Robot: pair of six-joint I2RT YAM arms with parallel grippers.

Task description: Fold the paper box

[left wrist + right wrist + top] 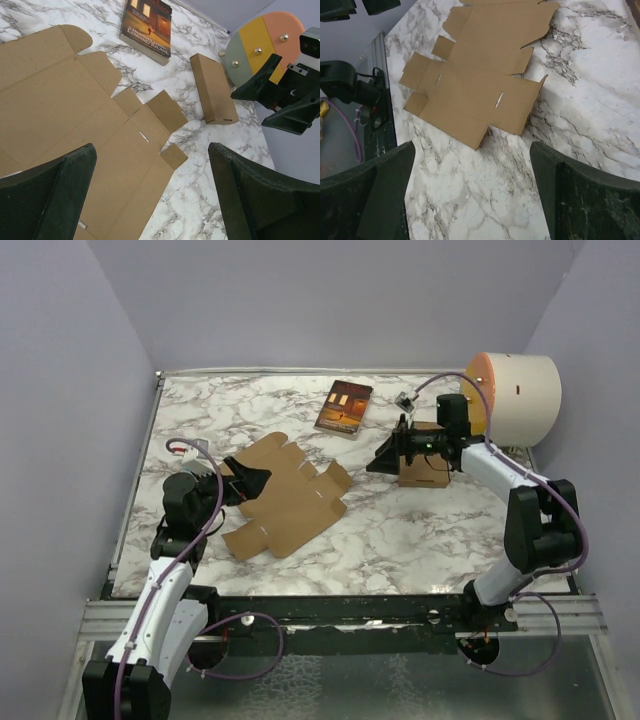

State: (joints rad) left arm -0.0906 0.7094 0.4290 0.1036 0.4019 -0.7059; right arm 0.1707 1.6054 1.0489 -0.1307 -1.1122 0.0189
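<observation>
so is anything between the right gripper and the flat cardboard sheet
Nothing visible: only bare marble table lies between the open right gripper and the flat paper box. The book sits off toward the far edge, and the small carton lies under the arm, away from that path.

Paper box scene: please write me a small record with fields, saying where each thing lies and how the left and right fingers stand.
paper box: flat unfolded sheet, middle-left of the table
folding: not begun, flaps lie flat
left fingers: open, at the sheet's left edge, holding nothing
right fingers: open, raised near the small carton, holding nothing
small carton: closed, lying right of the sheet, apart from it
book: far side, beyond the sheet
round drum: far right corner
</observation>
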